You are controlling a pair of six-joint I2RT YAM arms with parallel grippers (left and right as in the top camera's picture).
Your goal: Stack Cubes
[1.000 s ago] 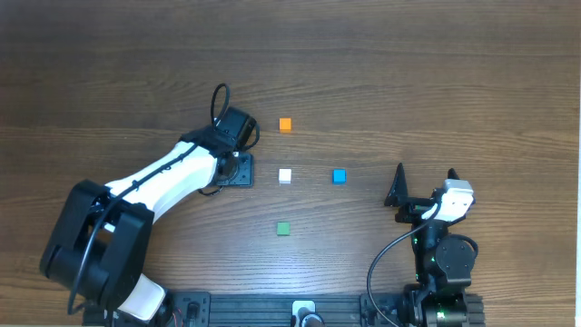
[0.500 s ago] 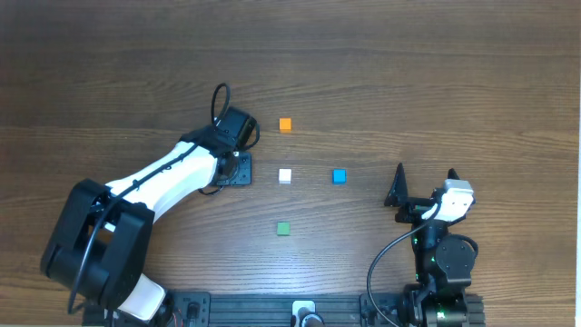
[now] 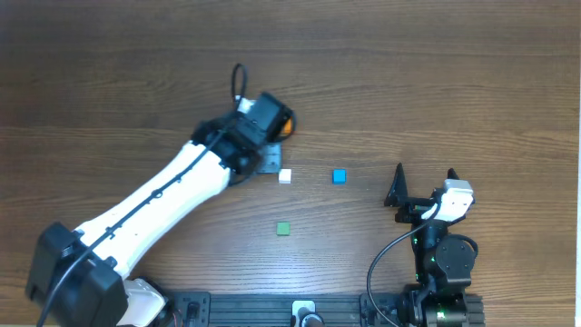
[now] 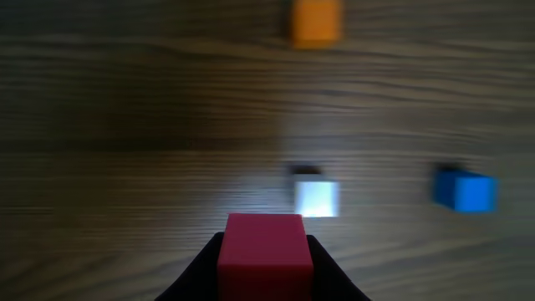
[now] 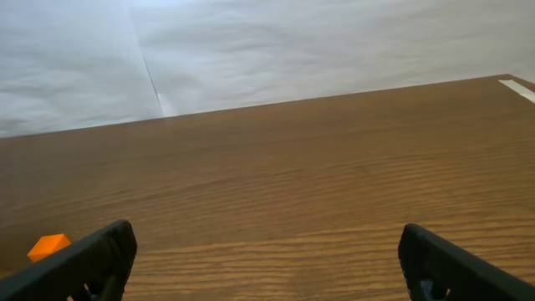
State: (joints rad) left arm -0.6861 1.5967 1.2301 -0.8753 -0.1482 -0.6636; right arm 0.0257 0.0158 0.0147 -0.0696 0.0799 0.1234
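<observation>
My left gripper (image 4: 265, 266) is shut on a red cube (image 4: 265, 249), held above the table. In the left wrist view a white cube (image 4: 317, 198) lies just beyond the red one, slightly to one side. A blue cube (image 4: 465, 190) and an orange cube (image 4: 317, 21) lie farther off. From above, the left gripper (image 3: 269, 161) sits just left of the white cube (image 3: 285, 175), and the arm partly hides the orange cube (image 3: 288, 126). The blue cube (image 3: 339, 175) and a green cube (image 3: 282, 229) stand apart. My right gripper (image 3: 423, 182) rests open at the right.
The wooden table (image 3: 436, 73) stretches bare around the cubes. In the right wrist view the right gripper (image 5: 267, 255) faces a pale wall (image 5: 292, 50), with the orange cube (image 5: 48, 246) low at the far side.
The left arm has stretched out and swung right and up the top view, lifting off the table. It now covers part of the orange cube. The right arm has stayed put.
</observation>
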